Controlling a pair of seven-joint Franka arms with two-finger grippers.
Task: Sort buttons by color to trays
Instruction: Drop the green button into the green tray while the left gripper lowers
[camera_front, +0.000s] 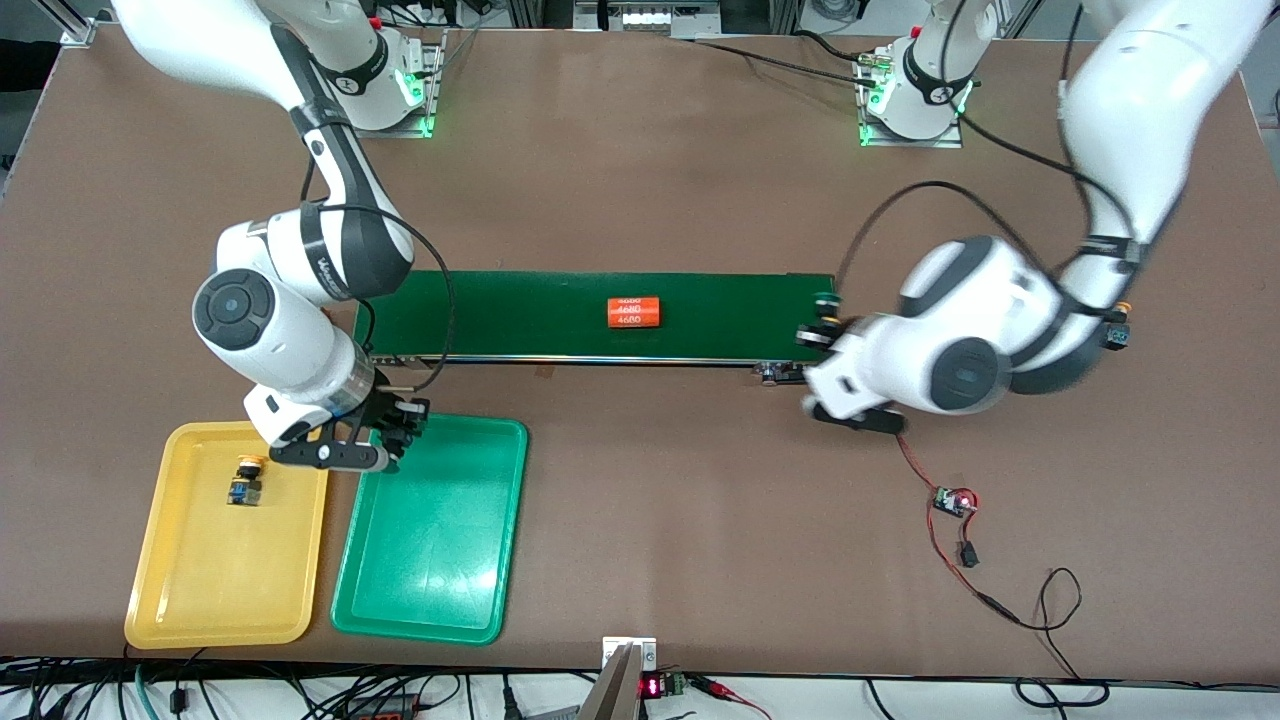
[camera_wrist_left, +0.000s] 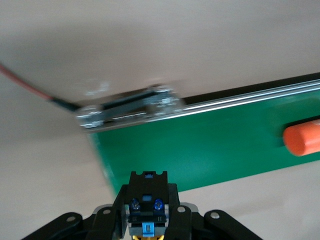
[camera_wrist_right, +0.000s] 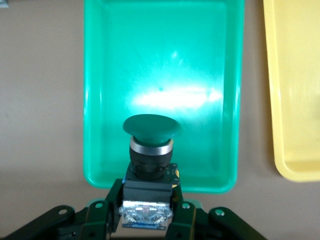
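Brown tabletop (camera_front: 640, 180) ran the width of the scene, with the conveyor belt (camera_front: 520, 315) across its middle carrying one orange cylinder (camera_front: 634, 312). Toward the right arm's end, the yellow tray (camera_front: 190, 590) already held a yellow-capped button (camera_front: 246, 480) lying on its side, long axis roughly along the tray, just beside the right gripper (camera_front: 392, 432). That gripper hung over the belt-side edge of the green tray (camera_front: 440, 580), its fingers clamped on the body of a green-capped button (camera_wrist_right: 151, 134) whose long axis ran straight out from the fingertips, cap leading. Judged from this, the release would go best with the button carried further in over the tray floor and lowered before letting go, so it would not roll out over the rim. At the belt's other end the left gripper (camera_wrist_left: 146, 220) was closed tight on another button (camera_wrist_left: 146, 207), blue base facing its camera, cap colour not readable there.
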